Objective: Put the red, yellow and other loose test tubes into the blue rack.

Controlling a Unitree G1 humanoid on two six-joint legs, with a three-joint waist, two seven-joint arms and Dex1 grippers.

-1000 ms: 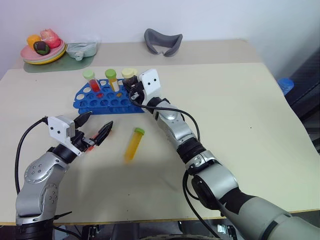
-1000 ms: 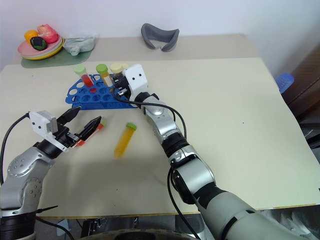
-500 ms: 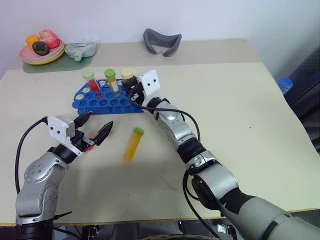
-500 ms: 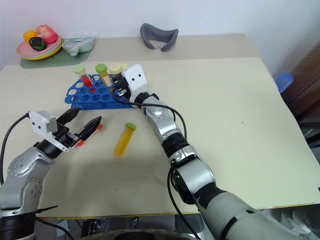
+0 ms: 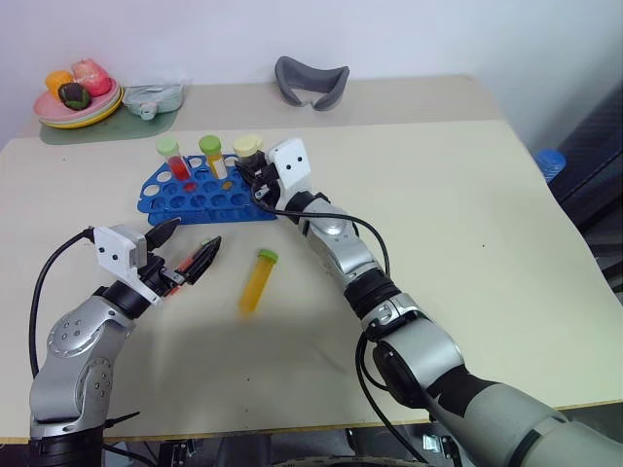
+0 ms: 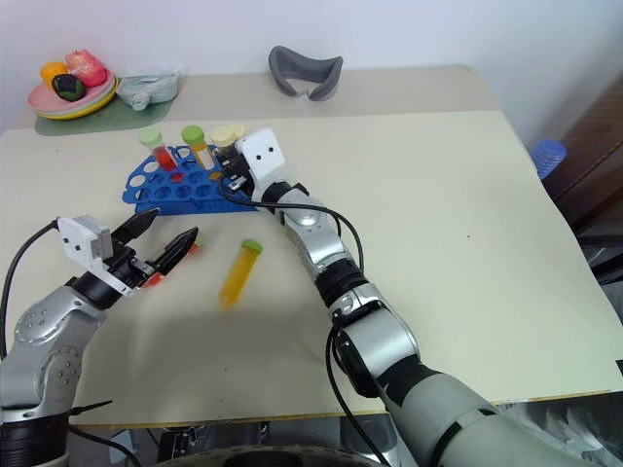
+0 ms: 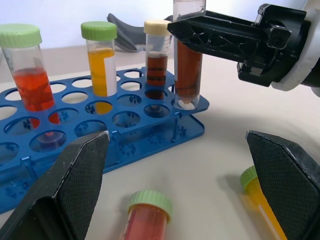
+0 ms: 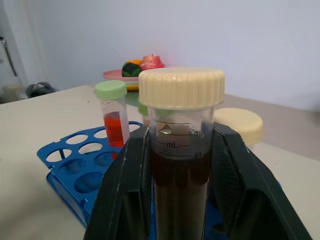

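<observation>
At upper centre of the frame your right gripper [image 5: 255, 175] stays clenched on the brown tube [image 7: 187, 65], lower end now entering the blue rack [image 5: 204, 197], so release comes next, while your left gripper [image 5: 185, 248] remains released.

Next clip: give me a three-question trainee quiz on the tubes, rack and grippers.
1. True or false: the right gripper is shut on the brown tube.
2. How many tubes lie loose on the table?
3. The left gripper is: A) open, B) holding the yellow tube, C) inside the blue rack.

Key: 1 true. 2 two: the yellow tube and the red tube. 3 A.
</observation>
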